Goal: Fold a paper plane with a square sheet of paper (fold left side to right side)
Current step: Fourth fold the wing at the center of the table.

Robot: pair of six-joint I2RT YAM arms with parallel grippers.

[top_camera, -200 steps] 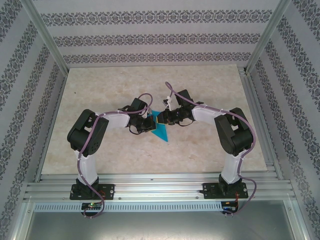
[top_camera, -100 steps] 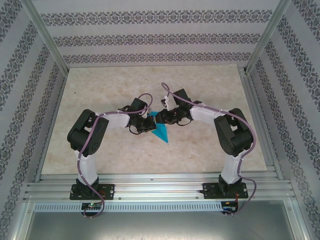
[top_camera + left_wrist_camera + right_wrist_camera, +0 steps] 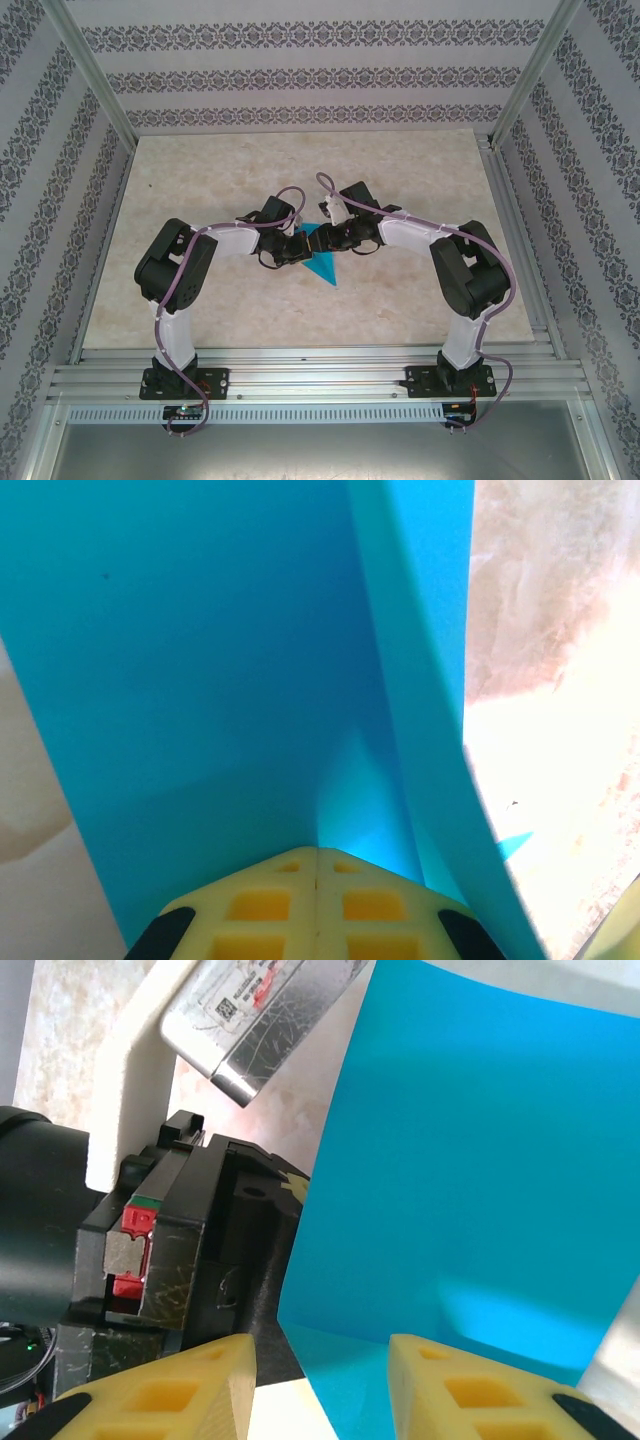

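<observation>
Two arms of mine meet over the middle of the tabletop [image 3: 200, 175], a pale beige slab with a cloudy marbled grain. It is boxed in by aluminium rails [image 3: 300, 362] along the near edge and down the right side, with slanted metal posts [image 3: 92, 75] rising at the far corners. Behind and to both sides stand the walls [image 3: 300, 78], white paper striped with bands of small grey ornament. Between my two wrists sits the cyan-blue paper [image 3: 322, 262], a folded piece whose sharp tip points toward my bases. My left gripper [image 3: 318, 905] has its yellow fingertips pressed together with no gap. The paper rises straight out from their seam, so I take it to be pinched there. One blue flap curls away to the right of that crease, and past it the marbled surface glares bright in the light. My right gripper [image 3: 320, 1360] has its yellow fingers parted, a clear space between them. A lower corner of the paper hangs in that space, and I cannot tell whether it touches either pad. Beyond it, close by, are the black body and white bracket of my other wrist.
</observation>
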